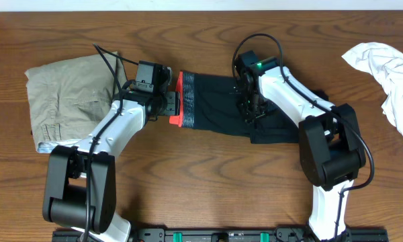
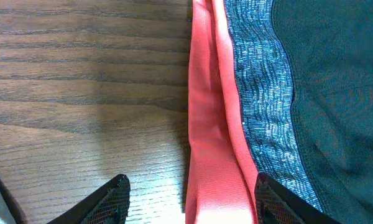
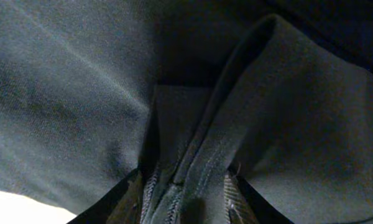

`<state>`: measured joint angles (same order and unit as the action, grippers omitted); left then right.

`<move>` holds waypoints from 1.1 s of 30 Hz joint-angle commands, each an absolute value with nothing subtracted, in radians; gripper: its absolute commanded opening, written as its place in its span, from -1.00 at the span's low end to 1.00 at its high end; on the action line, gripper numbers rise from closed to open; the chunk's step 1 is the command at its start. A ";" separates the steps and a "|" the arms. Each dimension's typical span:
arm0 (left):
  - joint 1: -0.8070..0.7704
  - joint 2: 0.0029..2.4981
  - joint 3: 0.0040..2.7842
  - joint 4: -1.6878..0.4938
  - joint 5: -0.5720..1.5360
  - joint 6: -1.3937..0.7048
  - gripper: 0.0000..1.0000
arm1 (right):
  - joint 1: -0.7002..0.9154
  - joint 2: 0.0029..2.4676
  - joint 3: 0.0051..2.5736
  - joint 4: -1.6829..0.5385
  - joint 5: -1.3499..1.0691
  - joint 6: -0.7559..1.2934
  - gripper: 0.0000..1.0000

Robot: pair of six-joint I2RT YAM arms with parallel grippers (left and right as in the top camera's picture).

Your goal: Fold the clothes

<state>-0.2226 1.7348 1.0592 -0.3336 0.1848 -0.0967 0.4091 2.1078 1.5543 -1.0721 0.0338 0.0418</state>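
Now: table (image 1: 208,27) broad, wooden. Black leggings (image 1: 215,101) stretched across centre, long axis side to side, waistband (image 2: 261,93) end toward left arm, legs running under right arm. Nearest waistband: left hand (image 2: 196,202), spread, fingertips straddling coral edge (image 2: 205,124), not closed on it. Mid-garment: right hand (image 3: 183,199) straddling raised fold of black fabric along seam. Judgement: next fold runs along that axis, waistband toward legs.

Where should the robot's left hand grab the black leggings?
Grab the coral-red waistband edge, coming straight down from above at the left end of the black leggings. That band lies flat and straight on the table, with bare wood beside it. The open left gripper hangs over it with a finger on each side.
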 commanded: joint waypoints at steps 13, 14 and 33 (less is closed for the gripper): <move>-0.219 1.719 1.066 -0.336 0.191 -0.090 0.30 | 0.439 2.120 1.548 -1.054 -0.039 0.051 -0.17; -0.219 1.719 1.066 -0.336 0.191 -0.090 0.30 | 0.439 2.120 1.548 -1.054 -0.031 0.051 -0.17; -0.219 1.719 1.066 -0.336 0.191 -0.090 0.30 | 0.438 2.127 1.548 -1.055 0.059 0.064 -0.18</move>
<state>-0.2226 1.7348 1.0592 -0.3336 0.1848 -0.0967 0.4320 2.1105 1.5543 -1.0561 0.0391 0.0456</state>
